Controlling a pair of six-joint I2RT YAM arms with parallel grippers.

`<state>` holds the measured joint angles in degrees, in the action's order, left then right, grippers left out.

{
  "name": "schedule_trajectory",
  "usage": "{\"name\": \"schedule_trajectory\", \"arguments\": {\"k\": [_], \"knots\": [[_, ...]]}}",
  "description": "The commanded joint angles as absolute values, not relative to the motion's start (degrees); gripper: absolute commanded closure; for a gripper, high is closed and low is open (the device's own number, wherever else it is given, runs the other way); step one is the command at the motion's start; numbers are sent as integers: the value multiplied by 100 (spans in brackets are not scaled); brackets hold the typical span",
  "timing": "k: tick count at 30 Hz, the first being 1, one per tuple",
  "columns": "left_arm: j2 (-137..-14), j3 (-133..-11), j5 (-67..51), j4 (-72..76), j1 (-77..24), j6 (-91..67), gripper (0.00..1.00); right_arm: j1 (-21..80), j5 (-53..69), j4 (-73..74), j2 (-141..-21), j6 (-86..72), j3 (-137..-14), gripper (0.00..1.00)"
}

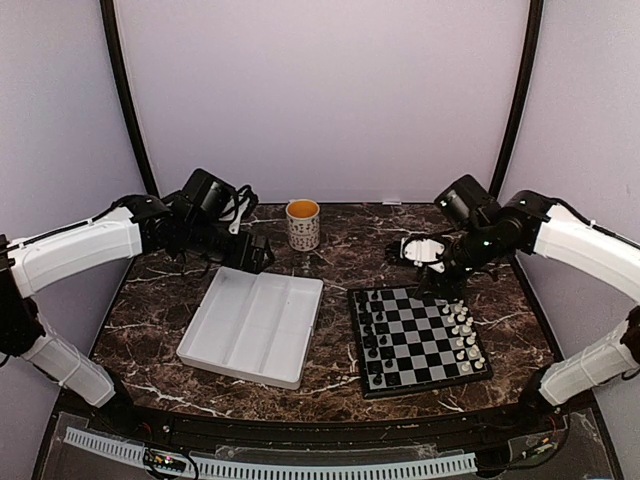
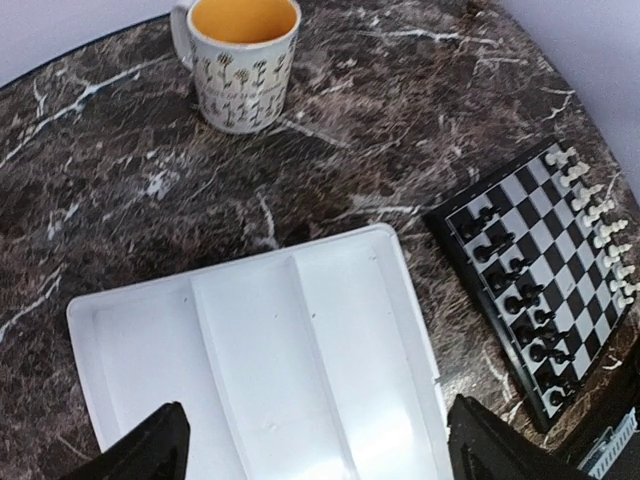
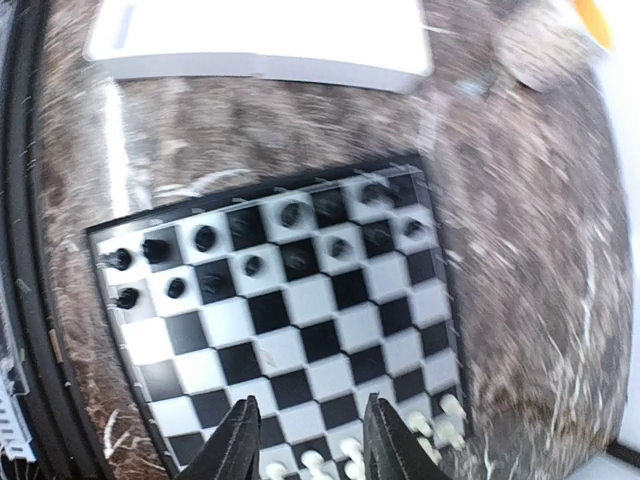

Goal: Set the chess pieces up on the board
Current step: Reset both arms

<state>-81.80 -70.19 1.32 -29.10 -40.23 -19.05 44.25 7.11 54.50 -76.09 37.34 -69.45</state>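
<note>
Both sets of jaws are released and grasp nothing. Our left gripper is spread wide above the white tray, and our right gripper is partly spread over the board, near the white side. The board lies flat on the table, just right of the tray and apart from it. We see the black pieces standing in the board's two left files and the white pieces along its right edge. A mug stands behind the tray.
</note>
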Motion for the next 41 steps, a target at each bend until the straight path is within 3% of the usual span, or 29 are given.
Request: {"name": "schedule_trajectory", "arguments": {"k": [1,8,14,18,20,21,25,31,41], "knots": [[-8670,-6976,651,-3971,-4017,-1718,18,3742,850,5019,-7184,3529,-6609,60],[-9191,-6663,382,-3868,-4025,-2198,44,2581,1138,4300,-6837,2886,-6141,57],[-9169,-6353,353,-3217,-4030,-2204,48,1348,1210,3478,-6698,2170,-5835,55],[-9019,-6476,773,-3078,-4034,-1796,43,313,1198,3031,-6775,1484,-5882,31],[-8878,-6519,1091,-2991,-4028,-1572,38,-355,1314,2867,-6863,1153,-5982,4],[-8825,-6529,1205,-2919,-4026,-1472,32,-613,1423,2828,-6898,1108,-6028,2],[-8413,-6512,1762,-2498,-4019,-1097,16,-1232,1676,2592,-6862,821,-6059,2],[-7952,-6496,2217,-1883,-4009,-779,3,-1248,1184,2531,-6862,649,-6200,2],[-7947,-6885,2319,-1709,-3997,-703,1,-1257,1713,2787,-6959,342,-7122,2]]}}
